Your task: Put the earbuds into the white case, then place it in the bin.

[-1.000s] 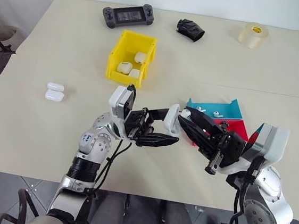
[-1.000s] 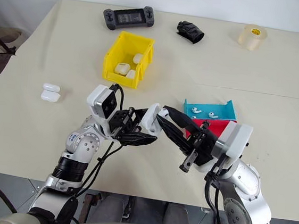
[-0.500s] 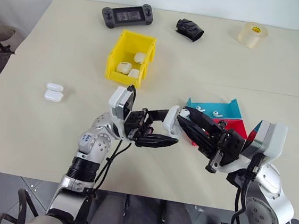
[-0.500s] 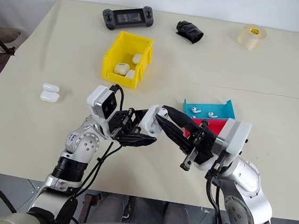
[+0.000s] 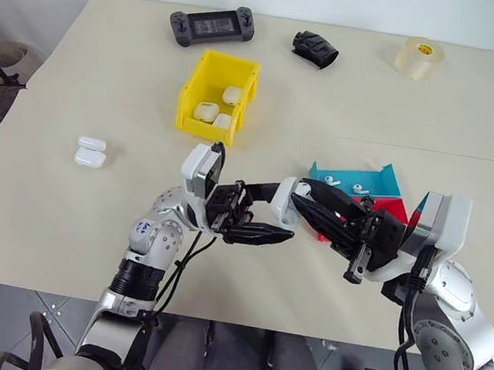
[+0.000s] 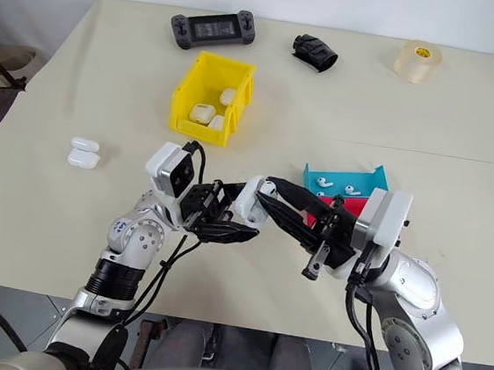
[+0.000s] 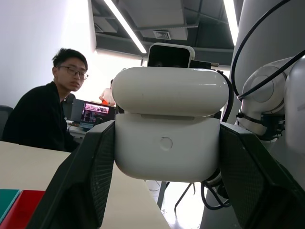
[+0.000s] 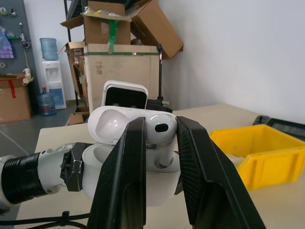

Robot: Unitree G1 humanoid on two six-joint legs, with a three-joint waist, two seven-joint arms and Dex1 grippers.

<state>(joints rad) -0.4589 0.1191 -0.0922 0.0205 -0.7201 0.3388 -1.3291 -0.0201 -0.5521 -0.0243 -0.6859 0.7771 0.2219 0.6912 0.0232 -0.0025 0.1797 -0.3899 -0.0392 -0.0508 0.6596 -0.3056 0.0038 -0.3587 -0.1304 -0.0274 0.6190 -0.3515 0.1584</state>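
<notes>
In the lower middle of the head view, my left gripper (image 5: 266, 214) is clamped on the white case (image 7: 169, 129), held above the table (image 5: 67, 219); the wrist view shows the case pinched between both black fingers (image 7: 81, 181), its lid hinged open. My right gripper (image 8: 159, 143) meets it from the right, jaws narrow and pinching one earbud (image 8: 159, 136) whose stem stands in the open case.

Just beyond, at centre right, the teal tray (image 5: 380, 178) holds further earbuds (image 5: 359, 189), with the red tray (image 5: 393, 209) touching its near side. At centre left, one spare case lies with its lid open.

Farther up, left of centre, the bin (image 5: 200, 87) holds three cases. Along the top edge sit a game controller (image 5: 210, 27), a black object (image 5: 314, 49) and a tape roll (image 5: 419, 57).
</notes>
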